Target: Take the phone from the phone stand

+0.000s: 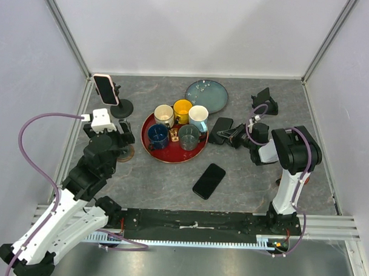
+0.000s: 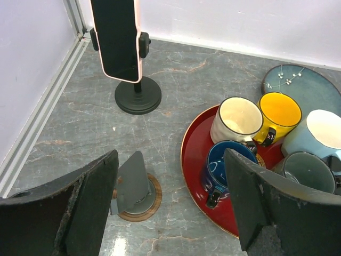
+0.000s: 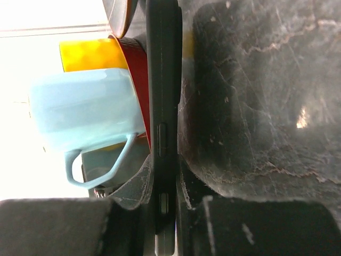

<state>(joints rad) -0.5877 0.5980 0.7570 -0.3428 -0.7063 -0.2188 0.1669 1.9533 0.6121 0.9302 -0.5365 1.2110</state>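
A phone in a pink case (image 1: 105, 88) is clamped upright in a black stand (image 1: 121, 108) at the back left. It also shows in the left wrist view (image 2: 120, 40), above the stand's round base (image 2: 138, 96). My left gripper (image 1: 123, 136) is open and empty, a little in front of that stand (image 2: 170, 208). My right gripper (image 1: 236, 137) is shut on the end of a black phone (image 1: 221, 130) held flat and low over the table beside the red tray. In the right wrist view both fingers press on that phone's flat faces (image 3: 164, 106).
A red tray (image 1: 172, 157) holds several mugs. A blue plate (image 1: 207, 95) lies behind it. A second black stand (image 1: 264, 99) at the back right holds nothing. Another black phone (image 1: 209, 180) lies near the middle front. A small grey holder on a wooden disc (image 2: 133, 186) sits by my left fingers.
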